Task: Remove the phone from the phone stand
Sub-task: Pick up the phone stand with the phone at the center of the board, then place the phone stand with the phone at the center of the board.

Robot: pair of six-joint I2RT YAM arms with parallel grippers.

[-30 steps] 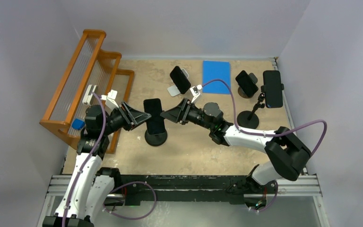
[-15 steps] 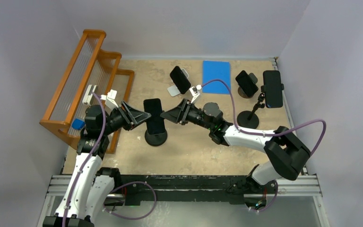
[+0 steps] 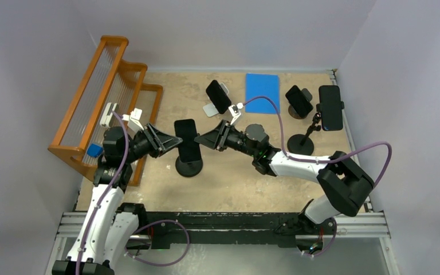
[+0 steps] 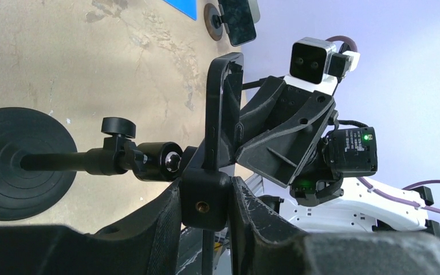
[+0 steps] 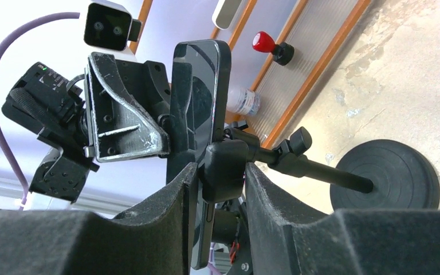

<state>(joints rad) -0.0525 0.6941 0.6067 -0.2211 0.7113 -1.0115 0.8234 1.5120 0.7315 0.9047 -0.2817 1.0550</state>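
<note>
1. Just right of the wooden rack (image 3: 100,97), on the desk (image 3: 235,177), the phone (image 3: 187,139) sits clamped in the phone stand (image 3: 189,167).
2. Its long axis stands upright, leaning slightly, with its dark face toward the arm bases and one thin edge toward the rack.
3. On the rack side, the left claw (image 4: 206,197) is narrow, fingers pressed on the phone stand's side grip.
4. On the side away from the rack, the right claw (image 5: 222,172) pinches the opposite grip likewise.

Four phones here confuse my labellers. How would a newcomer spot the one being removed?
Find the orange rack at left. Just right of it a dark phone stands on a round black base. Only it sits between the left hand and right hand.
</note>
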